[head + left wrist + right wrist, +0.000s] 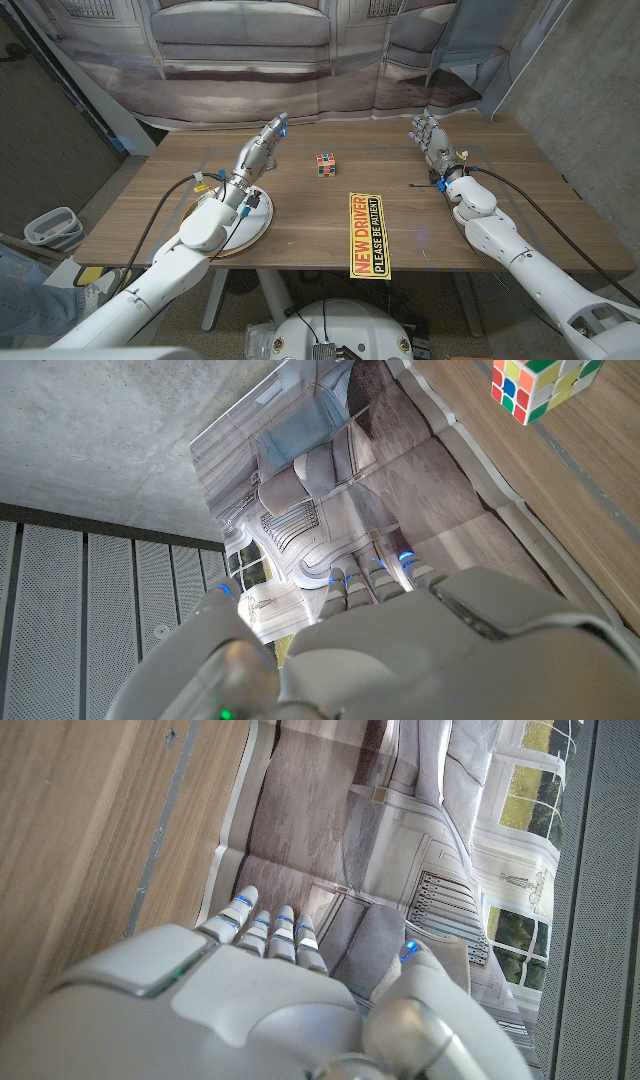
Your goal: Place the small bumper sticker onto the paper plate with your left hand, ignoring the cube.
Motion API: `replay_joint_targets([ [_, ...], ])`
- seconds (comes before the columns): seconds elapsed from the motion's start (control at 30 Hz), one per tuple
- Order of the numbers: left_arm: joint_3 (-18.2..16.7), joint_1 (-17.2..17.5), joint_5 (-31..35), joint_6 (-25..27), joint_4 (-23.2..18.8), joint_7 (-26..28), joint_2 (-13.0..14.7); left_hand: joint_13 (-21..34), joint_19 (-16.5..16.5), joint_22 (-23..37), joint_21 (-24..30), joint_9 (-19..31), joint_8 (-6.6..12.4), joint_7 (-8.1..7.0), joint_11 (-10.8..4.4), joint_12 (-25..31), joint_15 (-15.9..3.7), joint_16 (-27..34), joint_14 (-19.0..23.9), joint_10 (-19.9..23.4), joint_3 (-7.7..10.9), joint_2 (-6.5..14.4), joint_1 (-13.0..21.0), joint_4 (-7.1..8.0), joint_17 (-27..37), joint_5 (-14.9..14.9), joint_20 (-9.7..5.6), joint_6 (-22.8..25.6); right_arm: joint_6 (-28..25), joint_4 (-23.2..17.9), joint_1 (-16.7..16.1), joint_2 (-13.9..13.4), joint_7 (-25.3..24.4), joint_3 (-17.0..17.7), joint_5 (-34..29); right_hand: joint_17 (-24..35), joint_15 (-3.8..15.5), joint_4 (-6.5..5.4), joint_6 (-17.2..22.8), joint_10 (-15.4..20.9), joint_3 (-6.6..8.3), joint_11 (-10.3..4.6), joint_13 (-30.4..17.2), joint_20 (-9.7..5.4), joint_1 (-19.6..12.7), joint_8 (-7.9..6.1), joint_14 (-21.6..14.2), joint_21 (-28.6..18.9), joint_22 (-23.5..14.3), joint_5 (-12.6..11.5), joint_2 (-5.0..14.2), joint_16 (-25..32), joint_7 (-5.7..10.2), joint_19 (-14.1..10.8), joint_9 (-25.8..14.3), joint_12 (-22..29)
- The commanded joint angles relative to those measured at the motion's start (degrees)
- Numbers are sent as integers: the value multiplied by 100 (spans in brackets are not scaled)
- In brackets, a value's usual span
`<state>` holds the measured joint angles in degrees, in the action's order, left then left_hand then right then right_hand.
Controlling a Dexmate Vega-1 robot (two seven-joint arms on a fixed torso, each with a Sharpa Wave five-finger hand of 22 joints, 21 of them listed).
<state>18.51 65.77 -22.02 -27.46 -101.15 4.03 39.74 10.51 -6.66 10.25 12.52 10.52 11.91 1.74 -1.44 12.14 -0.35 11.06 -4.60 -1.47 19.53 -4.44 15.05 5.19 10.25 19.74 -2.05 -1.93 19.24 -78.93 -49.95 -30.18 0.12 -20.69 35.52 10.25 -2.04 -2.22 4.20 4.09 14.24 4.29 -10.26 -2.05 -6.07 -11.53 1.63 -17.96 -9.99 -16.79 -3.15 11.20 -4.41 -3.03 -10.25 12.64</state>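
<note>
Robot hands idle at a wooden surface [300, 215], the bumper sticker [368, 233] lying untouched.

The cube [325, 165] sits near the middle of the surface, toward the far edge. To its left, the left hand [262, 143] stretches out above the wood with its fingers [372, 582] straight, close together and holding nothing; behind that hand, under the left forearm, lies the paper plate [252, 232], well apart from the cube. Just nearer the robot than the cube and slightly to its right, the yellow sticker lies flat, one end reaching the surface's near edge, apart from both plate and cube. Well to the cube's right, the right hand [432, 137] stands with fingers [262, 933] extended side by side, gripping nothing.
</note>
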Motion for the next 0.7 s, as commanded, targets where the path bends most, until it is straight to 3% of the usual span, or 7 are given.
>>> replay_joint_targets([
  [0.03,33,55,245,-151,-71,39,-4,15,16,8,6,16,44,14,-4,46,-10,27,20,38,-14,3,50,-37,9,31,-85,64,36,52,57,22,19,-2,-23,25,-6,39,22,51,5,11,-11,-157,-60,21,-44,29,-33,-33,17,-24,-9,-37,-30,-17],
  [0.7,-18,243,519,-464,-151,92,28,16,97,8,13,17,49,9,-23,38,-17,18,65,88,-23,14,109,-73,9,43,-106,145,49,71,105,52,-4,-6,-43,26,-3,49,32,63,-6,-4,-12,-148,-64,23,-68,58,-35,-31,26,-22,-3,-54,-31,-23],
])
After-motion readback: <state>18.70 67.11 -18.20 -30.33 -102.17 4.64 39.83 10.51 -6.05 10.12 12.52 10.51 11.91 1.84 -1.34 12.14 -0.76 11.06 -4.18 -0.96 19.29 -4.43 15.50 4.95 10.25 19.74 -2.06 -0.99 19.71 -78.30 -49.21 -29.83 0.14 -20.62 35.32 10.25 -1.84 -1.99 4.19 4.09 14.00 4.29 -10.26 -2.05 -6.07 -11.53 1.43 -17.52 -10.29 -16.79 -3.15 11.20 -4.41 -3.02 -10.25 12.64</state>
